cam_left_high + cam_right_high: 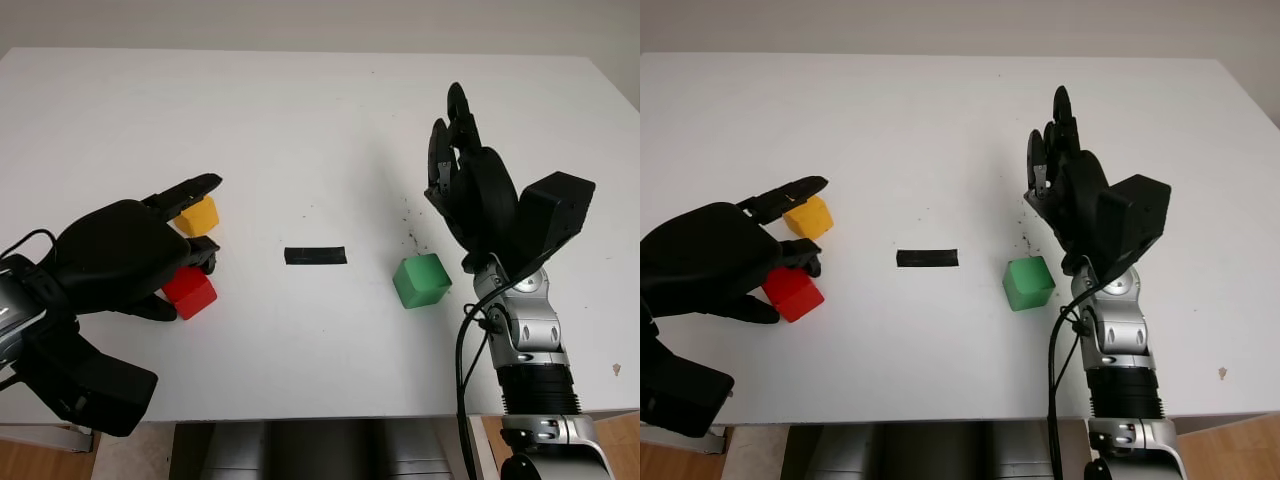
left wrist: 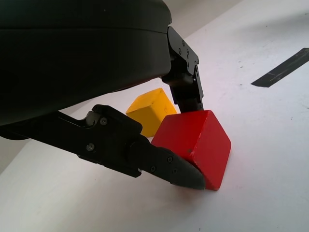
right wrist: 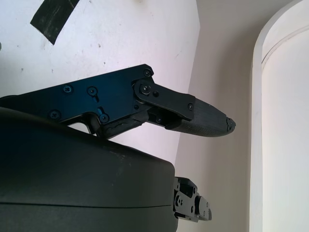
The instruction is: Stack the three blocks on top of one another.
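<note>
My left hand (image 1: 188, 278) is low over the table's left side, closing on the red block (image 1: 793, 295): a finger (image 2: 189, 86) is at its top rear edge and the thumb (image 2: 181, 170) at its front lower edge. The block stands on the table. A yellow block (image 1: 199, 216) sits just behind it, beside another outstretched finger. The green block (image 1: 421, 281) stands alone right of centre. My right hand (image 1: 450, 150) is open, raised upright behind and to the right of the green block, apart from it.
A short strip of black tape (image 1: 315, 255) lies flat on the white table (image 1: 320, 120) between the red and green blocks. The table's front edge (image 1: 330, 415) runs close below the blocks. Small dark specks mark the surface near the green block.
</note>
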Available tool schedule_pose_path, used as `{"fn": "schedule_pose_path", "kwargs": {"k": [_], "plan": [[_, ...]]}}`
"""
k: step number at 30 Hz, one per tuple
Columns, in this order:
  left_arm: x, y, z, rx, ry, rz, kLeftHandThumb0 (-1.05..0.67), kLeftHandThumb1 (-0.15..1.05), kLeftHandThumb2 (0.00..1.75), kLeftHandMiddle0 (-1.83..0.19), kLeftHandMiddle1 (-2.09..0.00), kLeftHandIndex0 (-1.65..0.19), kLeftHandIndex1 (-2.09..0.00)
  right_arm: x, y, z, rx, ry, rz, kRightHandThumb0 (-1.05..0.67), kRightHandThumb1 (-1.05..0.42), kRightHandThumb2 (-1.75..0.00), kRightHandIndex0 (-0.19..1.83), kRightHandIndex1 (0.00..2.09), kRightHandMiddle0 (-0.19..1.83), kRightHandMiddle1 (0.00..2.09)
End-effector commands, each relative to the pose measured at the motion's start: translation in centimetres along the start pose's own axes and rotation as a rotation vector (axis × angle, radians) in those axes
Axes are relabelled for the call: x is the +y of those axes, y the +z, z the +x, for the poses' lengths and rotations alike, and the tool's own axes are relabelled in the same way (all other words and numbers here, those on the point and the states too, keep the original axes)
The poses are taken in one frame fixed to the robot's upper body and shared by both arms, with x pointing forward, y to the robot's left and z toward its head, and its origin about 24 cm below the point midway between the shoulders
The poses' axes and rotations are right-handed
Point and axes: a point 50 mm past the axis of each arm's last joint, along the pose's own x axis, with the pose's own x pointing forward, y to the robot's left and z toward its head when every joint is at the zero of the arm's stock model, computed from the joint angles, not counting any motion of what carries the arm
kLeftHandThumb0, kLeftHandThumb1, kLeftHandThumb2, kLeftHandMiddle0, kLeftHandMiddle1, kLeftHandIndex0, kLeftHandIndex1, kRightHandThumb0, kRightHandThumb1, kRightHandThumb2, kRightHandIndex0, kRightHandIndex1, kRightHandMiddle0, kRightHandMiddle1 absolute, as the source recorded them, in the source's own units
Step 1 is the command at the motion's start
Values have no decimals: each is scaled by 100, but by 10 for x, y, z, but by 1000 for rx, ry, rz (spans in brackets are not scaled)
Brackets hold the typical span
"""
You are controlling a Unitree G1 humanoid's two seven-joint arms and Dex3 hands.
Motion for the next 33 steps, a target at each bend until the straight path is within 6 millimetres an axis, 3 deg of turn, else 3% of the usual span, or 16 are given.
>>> {"fn": "schedule_pose_path", "kwargs": {"k": [1,10,19,23,28,33], "plan": [[1,2,2,-10,23,1,-42,99,5,7,-7,-34,-132,-1,3,-1,-16,-4,-2,-70,-105,-72,-19,0,-19,0],[11,1,4,-13,71,-8,-33,97,5,5,-6,-34,-134,0,2,-1,-13,-5,13,-69,-105,-72,-19,0,-19,0],[46,-4,19,-59,72,20,-39,97,6,2,-5,-36,-130,0,4,2,-11,-10,9,-67,-105,-70,-19,0,-19,0],[74,-1,38,-148,47,-70,-36,94,5,1,-6,-41,-123,1,6,4,-13,-6,-1,-66,-105,-71,-19,0,-19,0],[93,2,58,-219,31,-160,-34,93,5,-1,-6,-45,-122,3,7,5,-14,-1,-2,-66,-105,-71,-19,0,-19,0],[94,1,76,-271,9,-377,-34,96,6,-3,-6,-38,-150,2,7,5,-4,-2,-3,-66,-105,-70,-19,0,-19,0]]}}
